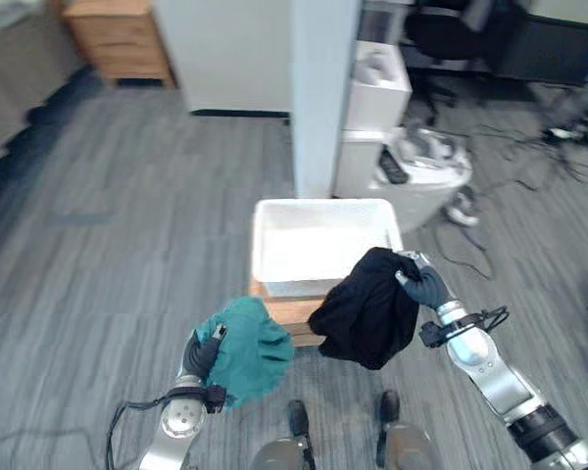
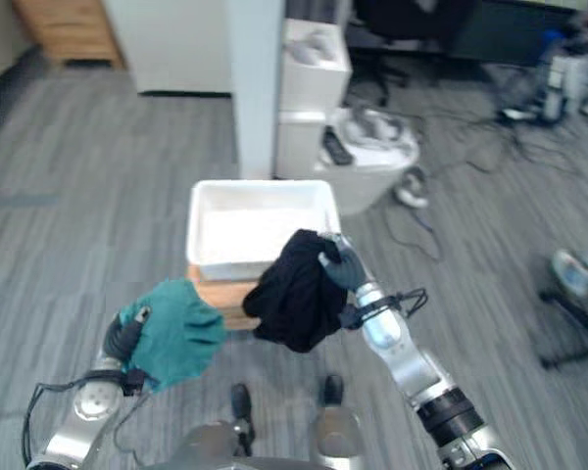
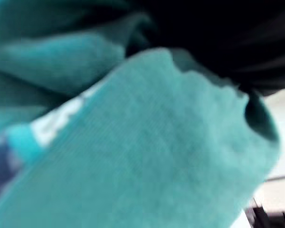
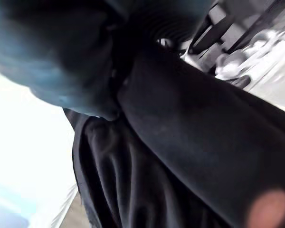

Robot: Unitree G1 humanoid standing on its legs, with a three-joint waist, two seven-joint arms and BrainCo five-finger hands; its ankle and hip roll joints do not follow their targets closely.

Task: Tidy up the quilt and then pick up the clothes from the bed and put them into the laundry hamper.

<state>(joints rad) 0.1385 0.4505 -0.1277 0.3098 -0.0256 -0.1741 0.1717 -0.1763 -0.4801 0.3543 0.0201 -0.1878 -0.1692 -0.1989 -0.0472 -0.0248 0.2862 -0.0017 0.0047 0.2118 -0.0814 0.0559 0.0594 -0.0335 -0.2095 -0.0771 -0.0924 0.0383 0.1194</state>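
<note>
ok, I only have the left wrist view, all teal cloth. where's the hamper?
Observer: The white hamper stands straight ahead, just beyond the teal garment gripped by the left robot hand.
Operator: Dark thing behind the teal?
Observer: A black garment, gripped by the right robot hand.
Operator: In the hamper yet?
Observer: No, it hangs in the air by the hamper's near right corner.

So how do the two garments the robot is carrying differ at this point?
The teal garment is bunched in the left hand, short of the white hamper, over the floor. The black garment hangs from the right hand at the hamper's near right corner, and droops lower in long folds. Both are held off the floor, and neither is in the hamper yet.
</note>
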